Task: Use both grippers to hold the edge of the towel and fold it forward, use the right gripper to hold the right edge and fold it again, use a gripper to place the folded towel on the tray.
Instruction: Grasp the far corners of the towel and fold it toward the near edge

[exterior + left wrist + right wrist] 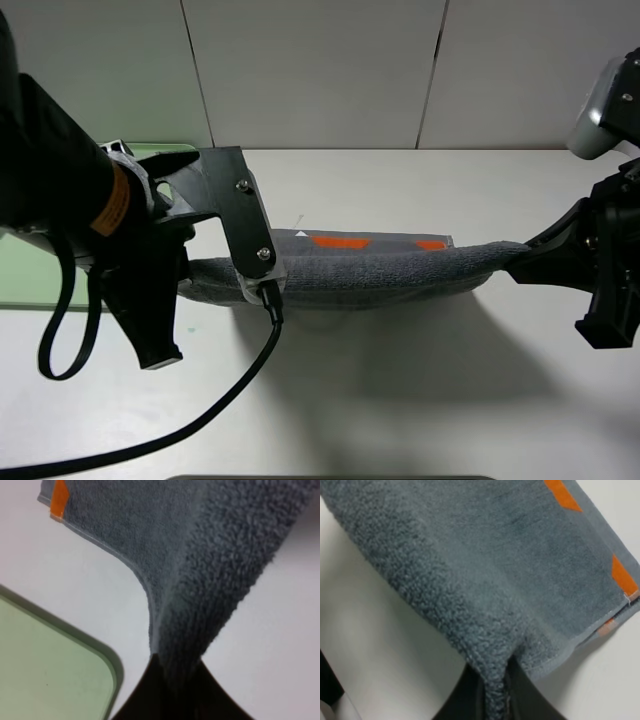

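Jaws first: the left gripper is pinching down tight on the towel, its dark fingers closing on a bunched corner of grey terry with no gap showing. Over on the other side, the right gripper is doing the same, squeezing the opposite corner of the plain hem between its fingers.

Looking from above, the hem is stretching in a long grey roll between the two grippers, running side to side across the middle of the worktop and throwing a soft shadow toward the near edge. Just beyond that roll, toward the far edge, the rest of the towel is lying flat, and its orange patches are peeking out along the far end.

Over at the left edge of the worktop, the light green tray is sitting flat, partly hidden behind the left arm; the wrist camera is catching its rounded corner close to the towel's side hem but clear of it.

A black cable is dangling from the left arm and curving over the near left part of the worktop.
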Robot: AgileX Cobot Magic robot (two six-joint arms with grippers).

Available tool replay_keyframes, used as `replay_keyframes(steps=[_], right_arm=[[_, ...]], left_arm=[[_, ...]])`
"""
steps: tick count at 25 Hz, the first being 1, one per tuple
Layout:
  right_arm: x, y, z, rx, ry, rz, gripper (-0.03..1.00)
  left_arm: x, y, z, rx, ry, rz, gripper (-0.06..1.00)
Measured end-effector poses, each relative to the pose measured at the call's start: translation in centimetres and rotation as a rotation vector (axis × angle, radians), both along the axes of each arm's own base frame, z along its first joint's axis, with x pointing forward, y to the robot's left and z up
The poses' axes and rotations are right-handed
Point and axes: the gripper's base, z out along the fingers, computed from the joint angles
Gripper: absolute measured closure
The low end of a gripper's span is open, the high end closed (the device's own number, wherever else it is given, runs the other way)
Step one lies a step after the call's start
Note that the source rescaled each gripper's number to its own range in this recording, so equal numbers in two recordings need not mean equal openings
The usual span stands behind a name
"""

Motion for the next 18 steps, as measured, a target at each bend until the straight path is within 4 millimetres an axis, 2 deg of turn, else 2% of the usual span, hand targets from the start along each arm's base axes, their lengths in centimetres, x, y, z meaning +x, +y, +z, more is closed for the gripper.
replay_keyframes(steps=[4,8,14,18], right_arm=[[0.0,0.0,0.0,0.004,0.008,-0.016,0.97],[0.4,-0.1,-0.3,0.007,0.029,-0.062,0.97],[2.2,0.2,-2.3,-0.015,0.114,-0.108,0.97],[3.3,0.4,-3.6,-0.029,0.149,-0.125,0.97]], left_arm=[[0.1,0.1,0.0,-0.014,0.001,0.031,0.94],[1.1,0.7,0.1,-0.037,-0.001,0.090,0.94],[2.7,1.7,-0.1,-0.068,0.002,0.159,0.94],[4.0,1.8,-1.6,-0.036,0.026,0.179,0.94]])
